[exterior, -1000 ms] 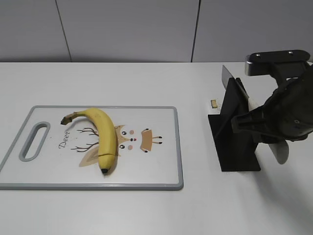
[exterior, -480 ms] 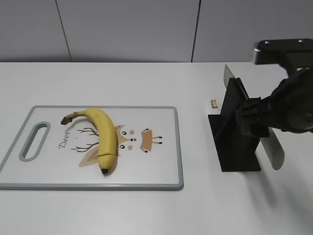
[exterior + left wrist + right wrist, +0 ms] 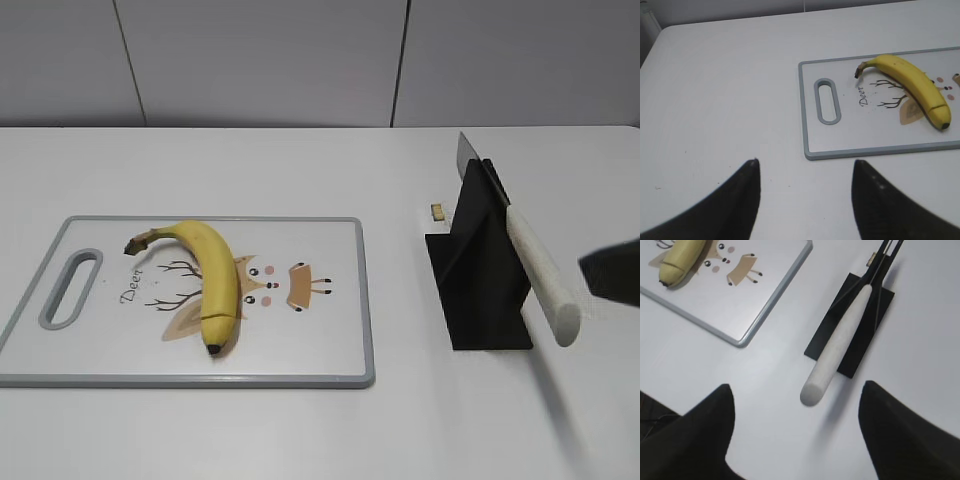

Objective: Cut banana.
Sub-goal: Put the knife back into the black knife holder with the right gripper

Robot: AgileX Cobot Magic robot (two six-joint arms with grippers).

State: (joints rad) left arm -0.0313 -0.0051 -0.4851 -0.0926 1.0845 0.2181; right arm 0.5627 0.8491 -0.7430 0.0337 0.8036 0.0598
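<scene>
Left wrist view: banana (image 3: pixel 912 85) beyond empty jaws.

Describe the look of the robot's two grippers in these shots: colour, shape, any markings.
Both grippers are plain black. The left gripper shows two broad fingers that taper to narrow tips, the right-hand one with a few pale specks on its inner edge. The right gripper has the same dark, wedge-shaped fingers, matte and unmarked. No cables, labels or padding are visible. In the exterior view only a dark corner appears at the right edge.

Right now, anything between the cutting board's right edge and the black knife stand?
Nothing: the exterior view shows only bare white table between the cutting board and the knife stand. A small tan object sits behind the stand.
</scene>
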